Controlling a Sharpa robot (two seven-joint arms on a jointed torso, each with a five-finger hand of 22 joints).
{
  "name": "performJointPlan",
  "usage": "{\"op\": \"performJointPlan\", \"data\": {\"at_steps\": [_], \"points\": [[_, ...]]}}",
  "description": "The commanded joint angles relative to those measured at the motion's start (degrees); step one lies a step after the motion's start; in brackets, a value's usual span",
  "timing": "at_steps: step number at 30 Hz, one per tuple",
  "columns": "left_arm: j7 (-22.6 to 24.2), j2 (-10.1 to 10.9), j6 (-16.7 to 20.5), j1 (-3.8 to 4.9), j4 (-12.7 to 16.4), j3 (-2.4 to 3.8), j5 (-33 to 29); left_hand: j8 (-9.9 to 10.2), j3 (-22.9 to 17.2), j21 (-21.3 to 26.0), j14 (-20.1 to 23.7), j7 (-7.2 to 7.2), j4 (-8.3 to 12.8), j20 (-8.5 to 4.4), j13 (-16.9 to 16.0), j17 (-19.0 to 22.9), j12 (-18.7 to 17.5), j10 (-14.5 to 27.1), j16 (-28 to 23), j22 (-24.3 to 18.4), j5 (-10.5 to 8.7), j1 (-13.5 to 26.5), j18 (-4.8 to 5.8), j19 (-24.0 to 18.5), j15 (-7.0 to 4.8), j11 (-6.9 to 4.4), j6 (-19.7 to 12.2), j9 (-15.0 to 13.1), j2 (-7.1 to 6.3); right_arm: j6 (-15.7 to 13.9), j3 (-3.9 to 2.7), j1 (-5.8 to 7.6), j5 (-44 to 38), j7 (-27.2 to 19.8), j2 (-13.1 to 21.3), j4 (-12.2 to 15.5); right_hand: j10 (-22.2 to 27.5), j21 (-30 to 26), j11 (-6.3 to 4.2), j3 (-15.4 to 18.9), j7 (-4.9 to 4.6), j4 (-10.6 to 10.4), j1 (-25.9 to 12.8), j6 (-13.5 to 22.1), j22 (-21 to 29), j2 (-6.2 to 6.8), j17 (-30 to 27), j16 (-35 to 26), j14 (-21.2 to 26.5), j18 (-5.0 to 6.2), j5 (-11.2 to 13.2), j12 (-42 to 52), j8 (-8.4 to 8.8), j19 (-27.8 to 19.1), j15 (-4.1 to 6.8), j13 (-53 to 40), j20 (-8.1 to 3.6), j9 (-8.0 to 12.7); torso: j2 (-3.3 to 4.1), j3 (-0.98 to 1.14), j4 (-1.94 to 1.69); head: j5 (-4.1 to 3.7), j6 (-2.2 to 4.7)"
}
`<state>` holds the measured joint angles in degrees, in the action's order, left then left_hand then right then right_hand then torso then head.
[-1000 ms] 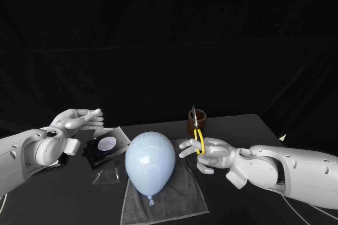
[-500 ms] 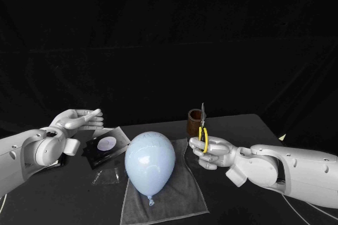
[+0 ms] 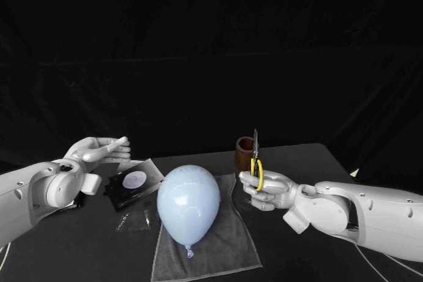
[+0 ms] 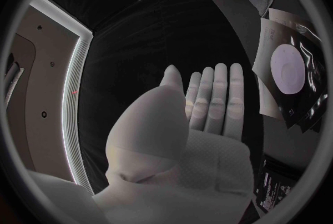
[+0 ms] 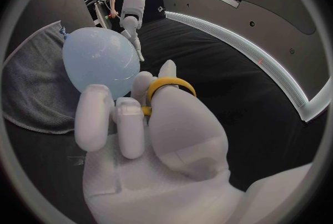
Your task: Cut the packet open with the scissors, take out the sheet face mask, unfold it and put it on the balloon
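Yellow-handled steel scissors (image 3: 257,161) had swung upright, gripped by the right hand (image 3: 264,193); the left hand (image 3: 99,150) stayed flat, straight-fingered, empty.

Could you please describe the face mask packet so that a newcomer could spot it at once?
Find the pale blue balloon on the grey towel in the middle of the table. Between it and the left robot hand lies the packet. It is glossy black with a pale round mark, unlike the clear plastic scrap beside it.
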<state>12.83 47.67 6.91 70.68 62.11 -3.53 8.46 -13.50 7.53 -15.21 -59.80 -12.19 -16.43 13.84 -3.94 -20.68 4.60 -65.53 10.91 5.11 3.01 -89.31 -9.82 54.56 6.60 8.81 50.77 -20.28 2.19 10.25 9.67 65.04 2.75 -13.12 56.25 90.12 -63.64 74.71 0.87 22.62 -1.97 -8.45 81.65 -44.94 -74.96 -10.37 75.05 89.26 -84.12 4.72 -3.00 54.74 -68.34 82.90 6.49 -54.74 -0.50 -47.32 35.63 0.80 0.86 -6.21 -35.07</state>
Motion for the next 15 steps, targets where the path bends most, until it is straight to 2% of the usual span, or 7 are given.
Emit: {"op": "performJointPlan", "data": {"at_steps": [1,2,3,4,7,10,15], "points": [[1.4,0.0,-0.7,-0.02,0.1,0.05,0.6,0.3,0.3,0.0,0.1,0.01,0.1,0.12,0.0,-0.1,-0.3,-0.5,-0.2,-0.1,-0.2,-0.8,-0.7,0.3,0.09,0.01,0.0,0.1,-0.25,-0.6,-0.07,0.02,-0.9,-0.9,-0.1,-0.1,-24.9,0.4,-4.99,0.4,2.56,0.0,0.0,-6.8,-2.7,-0.76,13.5,0.3,-5.6,-1.04,0.1,34.0,-6.58,0.4,0.64,-33.0,-0.15,-11.2,-0.01,0.0,-0.03,2.63,-0.13],[1.5,0.0,-0.8,-0.02,0.1,0.05,0.8,0.4,0.4,0.0,0.1,0.07,0.1,0.11,0.0,-0.1,-0.3,-0.5,-0.2,-0.1,-0.2,-0.9,-0.7,0.4,0.06,-0.04,0.0,0.1,-0.36,-0.7,-0.07,0.02,-0.9,-0.9,-0.1,-0.1,-24.9,0.4,-4.99,0.4,2.57,0.0,0.0,-6.9,-2.7,-0.79,13.5,0.3,-5.6,-1.05,0.1,34.1,-6.62,0.4,0.64,-33.0,-0.15,-11.3,0.0,0.01,-0.04,3.55,-0.17],[1.7,0.0,-0.8,-0.02,0.1,0.05,0.9,0.4,0.5,0.0,0.0,0.12,0.2,0.09,0.0,-0.2,-0.4,-0.5,-0.2,-0.1,-0.2,-1.1,-0.71,0.4,0.02,-0.08,0.1,0.1,-0.46,-0.7,-0.07,0.02,-0.9,-0.9,-0.1,-0.1,-25.0,0.5,-5.01,0.4,2.59,0.0,0.0,-7.2,-2.8,-0.89,13.6,0.4,-5.6,-1.07,0.1,34.1,-6.76,0.5,0.66,-33.1,-0.17,-11.6,0.0,0.02,-0.04,3.83,-0.19],[1.9,0.0,-0.9,-0.02,0.1,0.05,1.2,0.4,0.6,-0.1,-0.1,0.18,0.2,0.06,0.0,-0.2,-0.4,-0.6,-0.2,-0.1,-0.2,-1.3,-0.74,0.5,-0.03,-0.13,0.1,0.1,-0.56,-0.8,-0.07,0.02,-1.0,-0.9,-0.1,-0.1,-25.0,0.5,-5.01,0.4,2.59,0.0,0.0,-7.2,-2.8,-0.89,13.6,0.4,-5.6,-1.07,0.1,34.1,-6.76,0.5,0.66,-33.1,-0.17,-11.6,-0.01,0.01,-0.03,4.66,-0.25],[2.4,0.1,-0.9,-0.03,0.2,0.06,2.6,0.5,1.0,-0.5,-0.6,0.42,0.3,-0.19,0.0,-0.4,-0.5,-0.7,0.0,0.1,-0.2,-2.3,-0.77,1.1,-0.24,-0.3,0.2,0.2,-1.16,-1.0,-0.07,0.02,-1.2,-1.0,-0.1,-0.2,-25.1,0.6,-5.05,0.5,2.63,0.0,-0.1,-7.5,-2.9,-1.05,13.6,0.4,-5.6,-1.09,0.1,34.2,-6.94,0.5,0.69,-33.3,-0.2,-11.9,0.0,0.0,-0.02,5.96,-0.3],[2.7,0.1,-0.5,-0.02,0.1,0.08,5.0,0.7,1.4,-0.7,-1.1,0.51,0.3,-0.36,0.0,-0.6,-0.7,-0.6,0.2,0.1,-0.2,-2.9,-0.77,1.5,-0.37,-0.35,0.1,0.3,-1.61,-1.2,-0.07,0.02,-1.4,-1.0,-0.1,-0.3,-25.1,0.6,-5.07,0.6,2.66,0.0,-0.1,-7.5,-2.9,-1.15,13.7,0.4,-5.6,-1.1,0.1,34.2,-6.97,0.5,0.71,-33.3,-0.22,-12.0,0.0,-0.03,-0.02,6.78,-0.47],[2.9,0.0,1.5,-0.02,-0.9,0.1,12.0,1.3,2.6,-1.1,-1.7,0.11,0.1,-0.59,0.2,-1.1,-1.0,0.6,0.7,0.2,-0.22,-3.0,-0.68,1.9,-0.31,0.02,-0.6,0.6,-2.77,-1.7,-0.07,0.02,-2.1,-1.1,-0.2,-0.3,-25.2,0.7,-5.1,0.6,2.7,0.0,-0.2,-7.7,-3.0,-1.34,13.8,0.4,-5.6,-1.12,0.1,34.3,-7.08,0.6,0.74,-33.4,-0.25,-12.2,-0.02,-0.03,0.01,9.06,-1.35]]}}
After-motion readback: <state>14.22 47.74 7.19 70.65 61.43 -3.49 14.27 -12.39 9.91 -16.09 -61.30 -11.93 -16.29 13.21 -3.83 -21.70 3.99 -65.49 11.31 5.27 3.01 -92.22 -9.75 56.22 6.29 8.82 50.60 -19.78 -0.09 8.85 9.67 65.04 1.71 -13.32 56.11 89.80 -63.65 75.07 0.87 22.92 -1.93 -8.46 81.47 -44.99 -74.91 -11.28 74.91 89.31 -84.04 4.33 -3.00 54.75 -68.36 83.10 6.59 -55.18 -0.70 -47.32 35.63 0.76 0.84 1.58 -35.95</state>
